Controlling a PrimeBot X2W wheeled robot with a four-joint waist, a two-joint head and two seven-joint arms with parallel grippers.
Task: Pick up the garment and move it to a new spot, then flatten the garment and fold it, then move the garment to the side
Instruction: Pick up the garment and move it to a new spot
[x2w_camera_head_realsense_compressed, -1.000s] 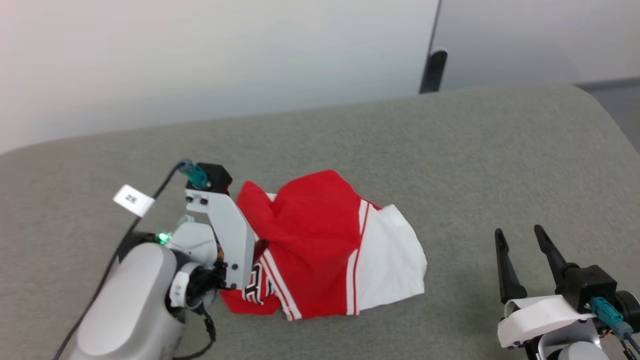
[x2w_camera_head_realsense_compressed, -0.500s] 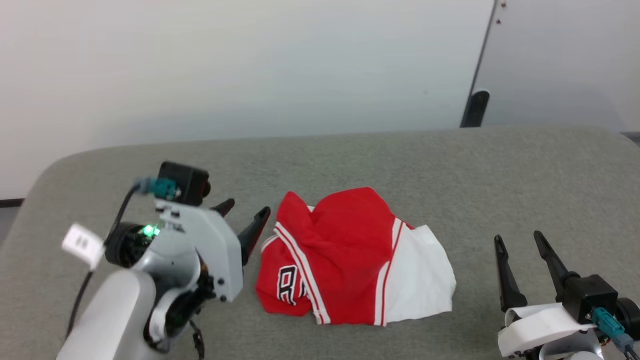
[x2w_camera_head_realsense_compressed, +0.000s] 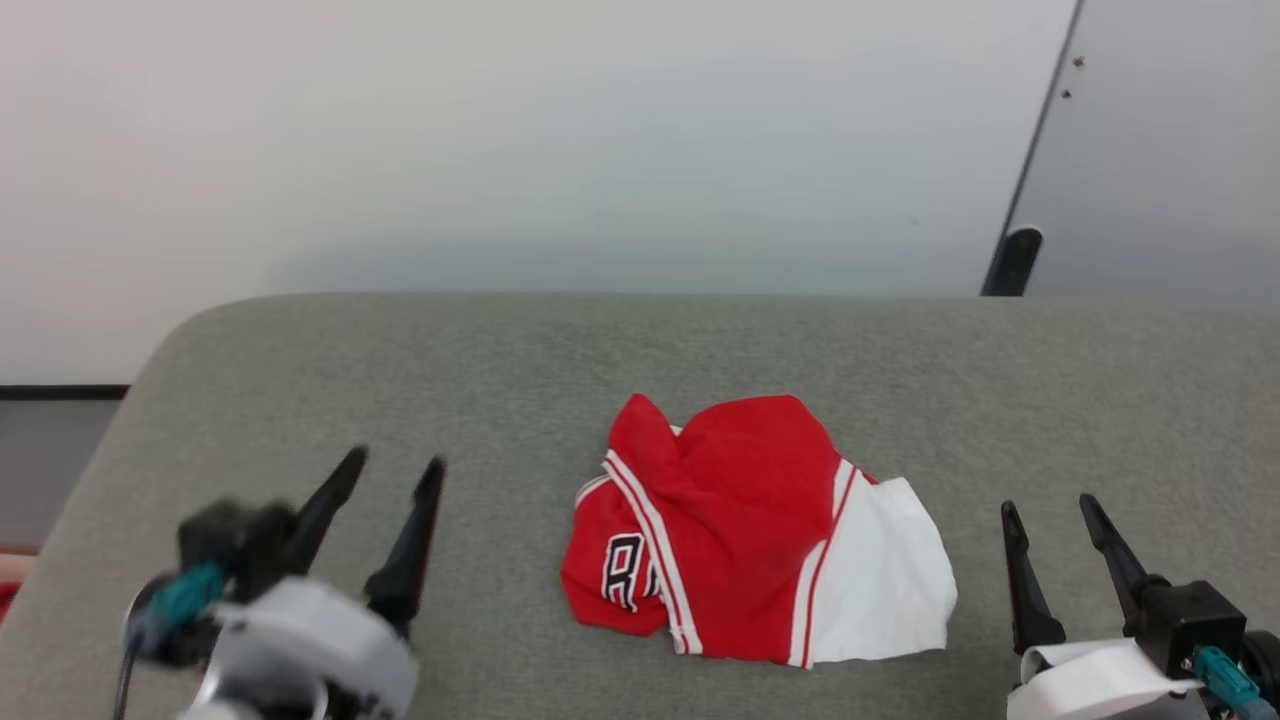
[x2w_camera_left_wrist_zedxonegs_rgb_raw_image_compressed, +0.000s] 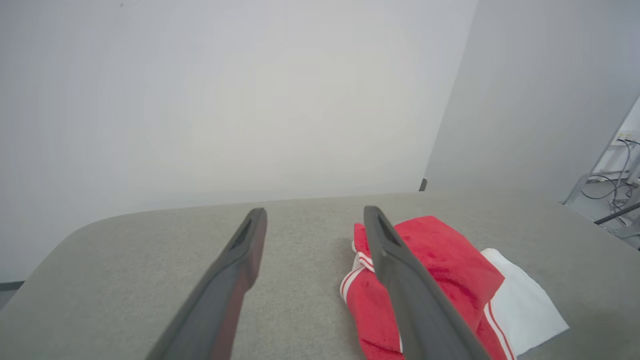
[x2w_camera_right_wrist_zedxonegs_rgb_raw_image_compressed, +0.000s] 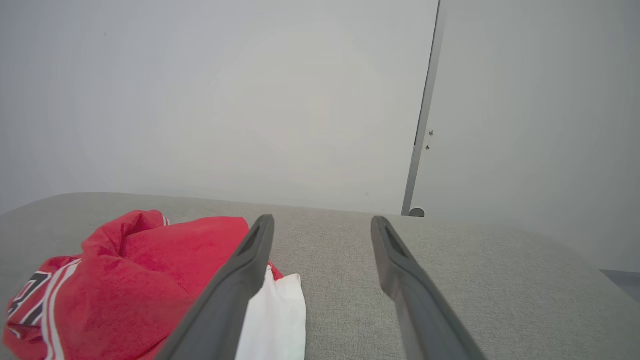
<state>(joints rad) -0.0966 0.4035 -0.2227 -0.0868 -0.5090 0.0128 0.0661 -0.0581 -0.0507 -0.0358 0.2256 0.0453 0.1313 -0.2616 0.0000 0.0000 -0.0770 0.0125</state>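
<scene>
The red jersey (x2w_camera_head_realsense_compressed: 740, 540) lies crumpled mid-table (x2w_camera_head_realsense_compressed: 600, 350), its long axis running left to right. Its white sleeve (x2w_camera_head_realsense_compressed: 880, 575) is near my right gripper (x2w_camera_head_realsense_compressed: 1047, 505), open and empty. My left gripper (x2w_camera_head_realsense_compressed: 395, 462), also open, stands farther off.

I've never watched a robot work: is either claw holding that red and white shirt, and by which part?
Nothing is held. The left gripper and the right gripper are open, apart from the garment, which lies crumpled on the grey surface.
</scene>
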